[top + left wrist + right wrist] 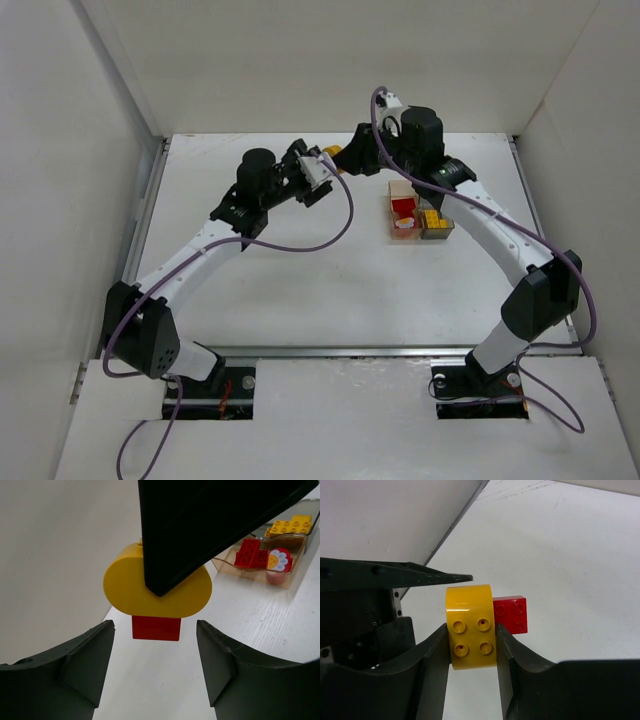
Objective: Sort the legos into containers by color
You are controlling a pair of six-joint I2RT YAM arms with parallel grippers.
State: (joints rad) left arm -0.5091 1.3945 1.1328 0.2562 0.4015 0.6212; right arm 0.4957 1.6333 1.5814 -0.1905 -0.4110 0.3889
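My right gripper (471,645) is shut on a yellow rounded lego (470,627) and holds it above the table at the back centre (332,152). A red lego (512,614) sticks to its side. My left gripper (155,665) is open and empty. It faces the pair from close by, with the red lego (156,628) just beyond its fingertips. The joined containers stand to the right. The amber one (391,215) holds red legos (251,554) and a flower piece. The grey one (437,234) holds yellow legos (289,525).
White walls enclose the table at the back and on both sides. Both arms meet near the back centre, to the left of the containers. A purple cable hangs from each arm.
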